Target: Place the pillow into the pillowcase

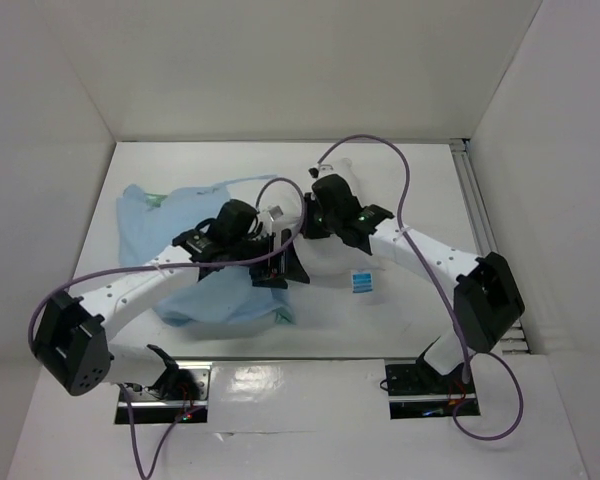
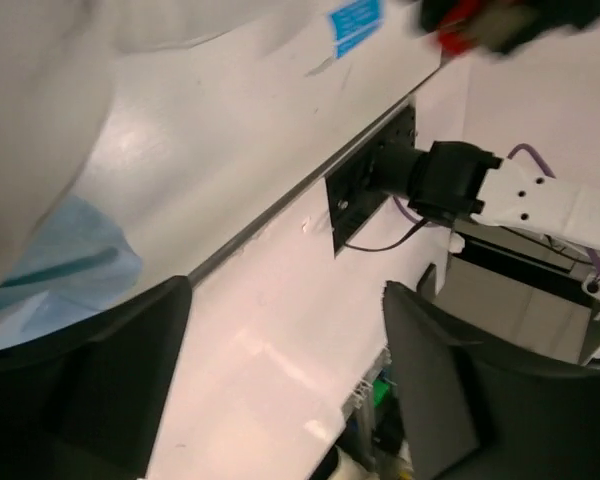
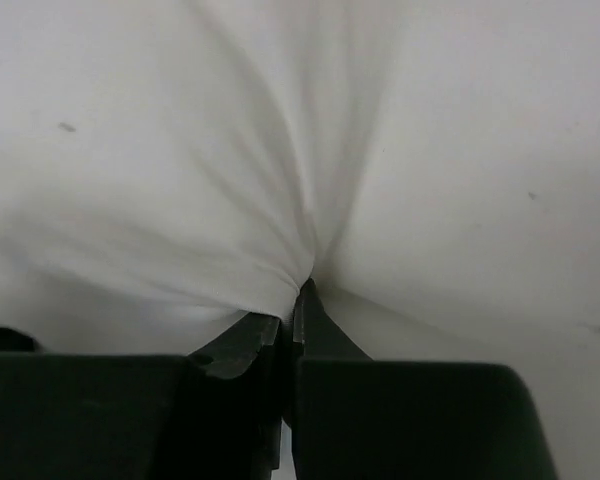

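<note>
Two grippers are meeting near the middle of the table (image 1: 420, 180). The right gripper (image 3: 300, 300) is pinching a fold of the white pillow (image 3: 180, 150), its jaws pressing tight on the fabric. The left gripper (image 2: 285, 290) is hanging wide open with nothing between its fingers, looking down at the near table edge. The pillow is lying right of centre, its blue label (image 1: 361, 282) facing the near side. The pillowcase (image 1: 180, 220) is lying crumpled to the left, touching the pillow. I cannot tell whether it is covering any of the pillow.
</note>
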You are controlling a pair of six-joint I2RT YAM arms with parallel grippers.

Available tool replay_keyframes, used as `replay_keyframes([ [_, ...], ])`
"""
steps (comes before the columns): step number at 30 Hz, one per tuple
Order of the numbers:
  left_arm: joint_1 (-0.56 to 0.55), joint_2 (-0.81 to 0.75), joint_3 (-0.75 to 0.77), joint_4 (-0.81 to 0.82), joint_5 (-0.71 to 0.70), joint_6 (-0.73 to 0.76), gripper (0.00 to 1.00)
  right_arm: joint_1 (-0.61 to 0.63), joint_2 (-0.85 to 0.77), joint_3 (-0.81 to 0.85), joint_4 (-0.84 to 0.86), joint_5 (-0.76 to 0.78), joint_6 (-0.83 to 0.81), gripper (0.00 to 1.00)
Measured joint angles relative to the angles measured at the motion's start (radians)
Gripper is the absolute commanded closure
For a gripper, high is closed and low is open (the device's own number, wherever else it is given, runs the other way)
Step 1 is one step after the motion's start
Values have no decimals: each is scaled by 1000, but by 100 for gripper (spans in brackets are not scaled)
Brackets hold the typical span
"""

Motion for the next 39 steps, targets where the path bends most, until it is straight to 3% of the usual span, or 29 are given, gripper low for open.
replay_keyframes([
  [2,6,-27,72,-54,-17,23,3,3,-29,5,22,-17,6,95],
  [3,7,-35,129,-87,-32,42,3,5,-32,13,24,-27,5,80],
  [8,31,-65,457,-191,-140,142,26,8,-32,56,-28,-35,-15,21],
  [9,44,-77,505,-213,-176,156,33,9,-35,73,-42,-30,-21,16],
  [11,82,-86,587,-260,-247,182,33,11,-48,114,-76,3,-40,11],
  [15,185,22,787,-395,-464,223,22,13,-91,218,-149,124,-68,8],
  [19,246,258,985,-523,-698,237,19,-56,-103,297,-187,177,-95,5],
  [23,262,458,989,-638,-838,250,18,-226,-84,303,-224,145,-109,0],
  [27,267,541,953,-721,-929,249,19,-363,-45,286,-248,87,-123,0],
  [31,267,540,937,-745,-994,246,30,-443,-15,230,-255,-7,-127,0],
  [35,273,540,927,-756,-1036,240,60,-468,29,165,-252,-105,-128,0],
  [36,276,540,927,-758,-1043,238,76,-468,43,153,-250,-134,-127,0],
  [39,295,540,927,-771,-1055,241,92,-468,91,119,-223,-221,-124,4],
])
